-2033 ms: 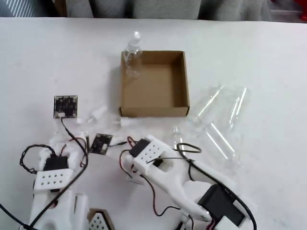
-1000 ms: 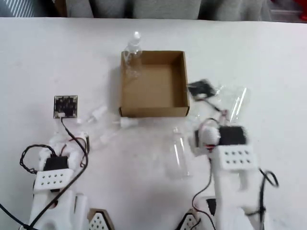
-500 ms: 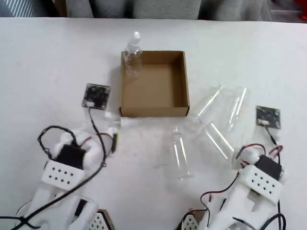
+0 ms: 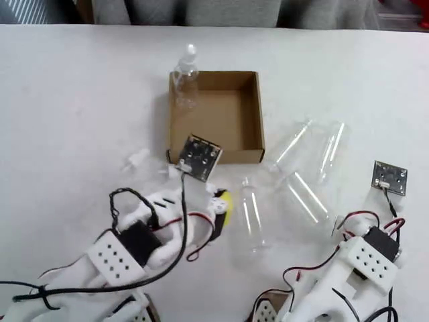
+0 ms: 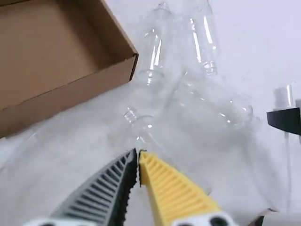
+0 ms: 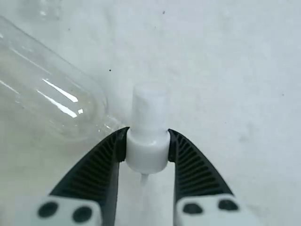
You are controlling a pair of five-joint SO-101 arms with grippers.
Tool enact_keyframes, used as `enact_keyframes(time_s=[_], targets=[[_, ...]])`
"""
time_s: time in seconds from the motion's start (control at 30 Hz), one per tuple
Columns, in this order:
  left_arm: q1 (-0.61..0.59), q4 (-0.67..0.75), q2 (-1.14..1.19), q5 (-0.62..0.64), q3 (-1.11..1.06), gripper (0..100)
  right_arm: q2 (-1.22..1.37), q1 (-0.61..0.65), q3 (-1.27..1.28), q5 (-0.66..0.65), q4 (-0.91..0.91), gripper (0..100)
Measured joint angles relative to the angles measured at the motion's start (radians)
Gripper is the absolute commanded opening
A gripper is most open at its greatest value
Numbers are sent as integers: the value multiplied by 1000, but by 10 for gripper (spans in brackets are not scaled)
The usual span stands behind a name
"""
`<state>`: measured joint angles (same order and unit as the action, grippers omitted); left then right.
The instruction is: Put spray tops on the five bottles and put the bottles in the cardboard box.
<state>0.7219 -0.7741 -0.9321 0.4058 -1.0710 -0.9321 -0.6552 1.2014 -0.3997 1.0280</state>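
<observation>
White table [image 4: 67, 87], cardboard box [image 4: 258, 114] mid-far w/ one capped bottle [image 4: 185, 74] at its far corner (4 open bottles [image 4: 251, 215] lie nearby); left gripper [image 5: 138, 157] pressed together, empty, just by one; right gripper [image 6: 147, 137] pinches spray top [image 6: 149, 117].

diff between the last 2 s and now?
The right arm, stretched across the table's middle, pulled back to the right; its right pincer is shut on a white spray top. The left arm swung from the left toward the middle, bringing its shut left pincer up to the nearest lying bottle. The cardboard box, the capped bottle and the loose spray top stayed put.
</observation>
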Motion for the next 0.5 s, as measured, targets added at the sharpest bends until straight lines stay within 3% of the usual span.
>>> enact_keyframes(time_s=[0.2, 0.37, 0.5], targets=[[6, 100, 247, 41, 103, 79, 0, 3, 0, 0, 0, 17], [12, 98, 511, 158, 207, 152, 0, 3, 0, 0, 0, 17], [11, 25, 532, 281, 276, 166, 0, 5, 0, 0, 0, 17]])
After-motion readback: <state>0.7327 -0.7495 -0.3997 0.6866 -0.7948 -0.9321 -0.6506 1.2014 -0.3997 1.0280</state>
